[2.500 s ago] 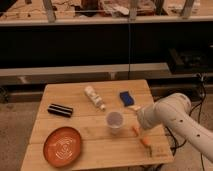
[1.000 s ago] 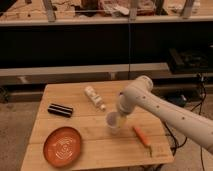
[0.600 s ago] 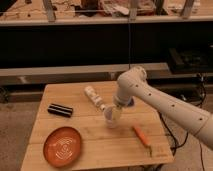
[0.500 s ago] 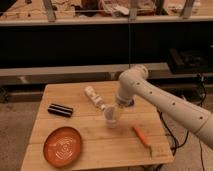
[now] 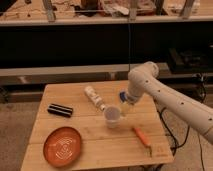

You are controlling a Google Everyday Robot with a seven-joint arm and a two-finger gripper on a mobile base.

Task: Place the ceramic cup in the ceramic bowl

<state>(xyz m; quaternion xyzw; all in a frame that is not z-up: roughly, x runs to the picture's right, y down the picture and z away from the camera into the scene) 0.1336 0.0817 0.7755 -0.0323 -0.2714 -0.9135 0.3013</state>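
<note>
Pincer (image 5: 121,109) of your robot hovers well above the middle of the wooden counter (image 5: 102,146), to the right of the ceramic cup (image 5: 112,115). You cannot tell from this view whether the pincer is spread wide or narrowed. The white arm (image 5: 167,98) that carries it comes in from the right edge, bends at a rounded joint above the counter's far right part, and drops steeply towards the cup.

The cup stands upright with its round mouth up, near the counter's centre. Its base rests on the wood.

The ceramic bowl (image 5: 62,146), orange-red with pale rings at its centre, lies flat at the near left corner, well apart from the cup and with nothing in it.

You also see a white bottle (image 5: 94,98) lying on its side just behind and left of the cup. A black bar (image 5: 60,110) lies further left, and a slim orange object (image 5: 141,136) lies to the near right. A small blue item (image 5: 121,95) is partly hidden behind the wrist.
</note>
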